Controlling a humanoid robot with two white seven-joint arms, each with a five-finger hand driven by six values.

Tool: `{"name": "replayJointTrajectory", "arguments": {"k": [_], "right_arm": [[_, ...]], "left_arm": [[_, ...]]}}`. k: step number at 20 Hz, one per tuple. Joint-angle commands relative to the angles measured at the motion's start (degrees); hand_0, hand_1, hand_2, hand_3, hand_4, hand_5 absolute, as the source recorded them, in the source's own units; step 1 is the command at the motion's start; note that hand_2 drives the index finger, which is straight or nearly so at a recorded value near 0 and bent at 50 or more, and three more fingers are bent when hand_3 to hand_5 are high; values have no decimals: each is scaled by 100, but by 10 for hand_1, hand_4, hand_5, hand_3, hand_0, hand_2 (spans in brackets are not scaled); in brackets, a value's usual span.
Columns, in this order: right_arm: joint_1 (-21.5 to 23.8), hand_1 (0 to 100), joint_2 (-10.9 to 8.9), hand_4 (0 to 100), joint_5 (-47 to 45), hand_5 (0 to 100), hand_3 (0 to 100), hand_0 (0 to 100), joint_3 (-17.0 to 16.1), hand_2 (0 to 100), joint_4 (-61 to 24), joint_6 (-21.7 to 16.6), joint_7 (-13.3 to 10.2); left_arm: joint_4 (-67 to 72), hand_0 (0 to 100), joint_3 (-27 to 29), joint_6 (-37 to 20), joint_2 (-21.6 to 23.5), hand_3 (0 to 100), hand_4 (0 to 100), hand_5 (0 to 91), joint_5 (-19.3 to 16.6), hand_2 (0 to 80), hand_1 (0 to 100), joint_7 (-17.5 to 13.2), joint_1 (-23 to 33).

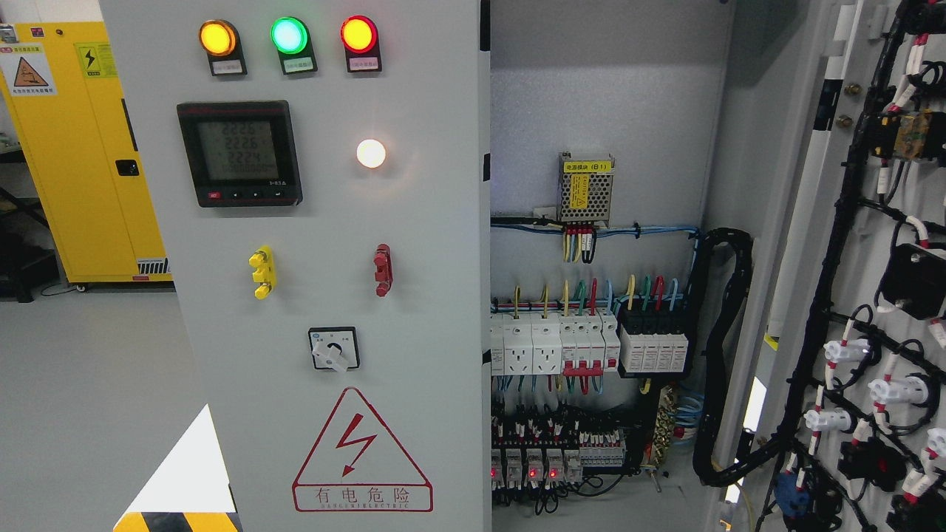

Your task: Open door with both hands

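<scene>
Here the right door (850, 295) stands open, its edge cut off.

Bright even indoor light, sharp focus, glare blooming off white indicator lamp (371, 153)

The single head view looks straight ahead, roughly level and slightly downward, at an electrical cabinet from close range. The closed left door (325, 266) fills the frame from nine o'clock to centre; the open interior (599, 295) (wiring and breakers) sits toward three o'clock, with the swung-open right door (872, 295) at the edge. A yellow cabinet (81, 148) stands farther off at ten o'clock.
</scene>
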Motion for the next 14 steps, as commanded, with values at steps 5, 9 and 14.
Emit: {"name": "replayJointTrajectory", "arguments": {"k": [5,9,14], "right_arm": [[-1732,0,557,0,11,0,0,243,256,0,-940,638,-49],[-2453,0,935,0,29,0,0,244,55,0,-844,1261,-58],[-3305,0,1147,0,55,0,0,244,-130,0,-598,1579,-58]], "left_arm": [[119,0,23,31,-176,0,0,0,-38,0,0,1,-36],[119,0,23,31,-167,0,0,0,-38,0,0,1,-36],[119,0,14,31,-132,0,0,0,-38,0,0,1,-27]]}}
